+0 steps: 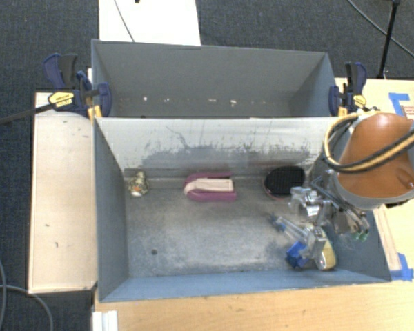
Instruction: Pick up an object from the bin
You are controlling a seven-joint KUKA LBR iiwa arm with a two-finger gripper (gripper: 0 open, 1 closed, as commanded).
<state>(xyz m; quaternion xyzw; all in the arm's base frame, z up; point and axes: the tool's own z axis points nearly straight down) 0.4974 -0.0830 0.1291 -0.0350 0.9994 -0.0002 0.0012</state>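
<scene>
- Bin (117, 205): grey metal, with a scuffed floor. Your landmark, the pink block (210, 187) with its pale top, lies at the foot of the back wall about midway along.
- Arm (345, 212): it comes in well to the right of the pink block, and you see its wrist under a rounded orange cover (379, 161) looped with cables.
- Gripper (314, 241): it hangs low, to the right of the pink block and nearer the front wall. You cannot tell whether it is spread or closed, or whether it holds anything.
- Black oval pad (284, 181): just right of the pink block, along the same back wall.
- Blue piece (297, 256): far right and forward of the pink block, right at the gripper's tip.
- Tan piece (326, 258): touching or just beside the blue piece, on its far side from the pink block.
- Brassy knob (135, 183): left of the pink block, apart from it.
</scene>
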